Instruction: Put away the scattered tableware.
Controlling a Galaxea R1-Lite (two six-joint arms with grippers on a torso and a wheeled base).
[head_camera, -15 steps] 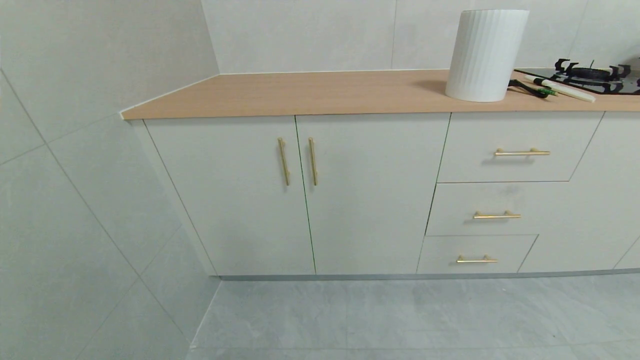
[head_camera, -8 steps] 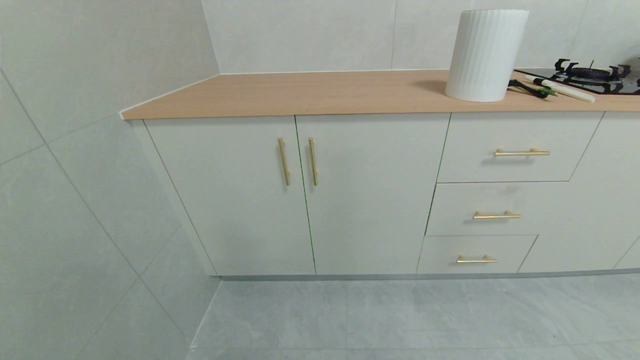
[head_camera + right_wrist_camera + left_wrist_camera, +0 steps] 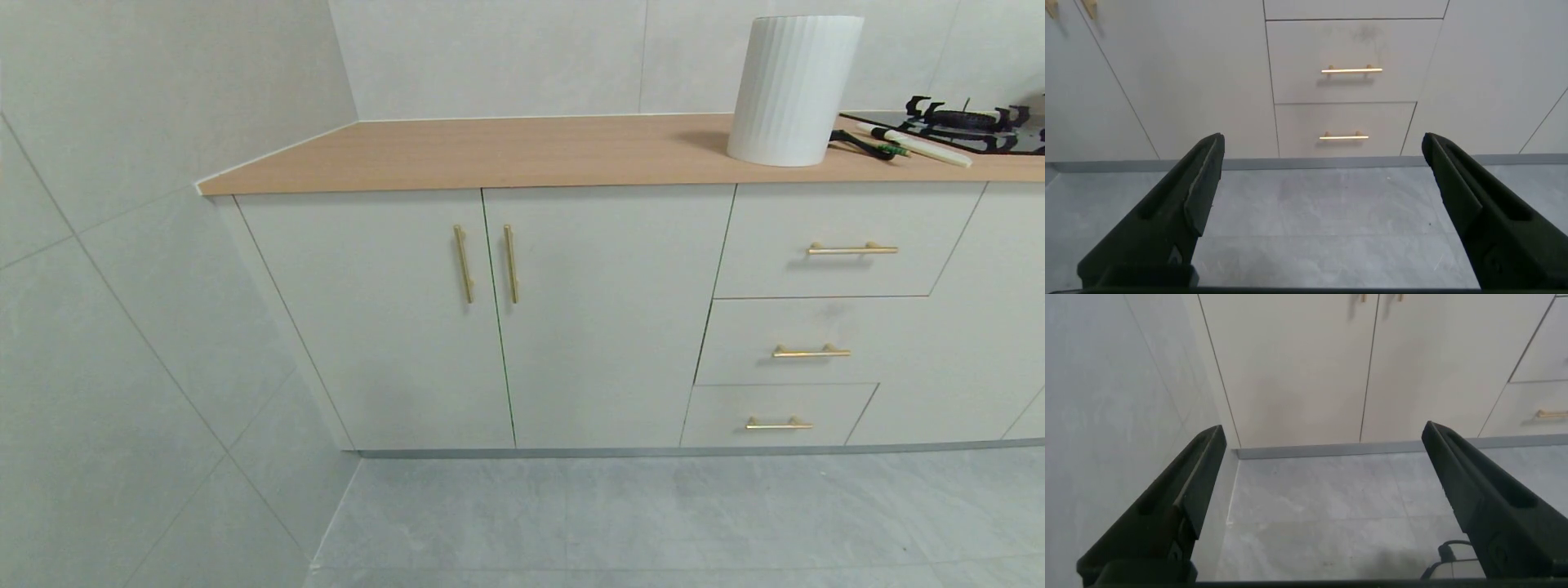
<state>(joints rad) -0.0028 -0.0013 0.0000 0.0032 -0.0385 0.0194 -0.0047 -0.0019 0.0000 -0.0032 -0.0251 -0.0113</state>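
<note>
My left hand: spread wide apart.
My right hand: also spread apart.
Tableware: long black and white utensils lying far right on the wooden desk, just right of the tall white ribbed cylinder.

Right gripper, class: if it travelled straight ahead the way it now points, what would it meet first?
Most likely the cream drawer fronts with gold bar handles; the open right gripper faces them with nothing between, grey tiled floor below. Which drawer is unclear.
</note>
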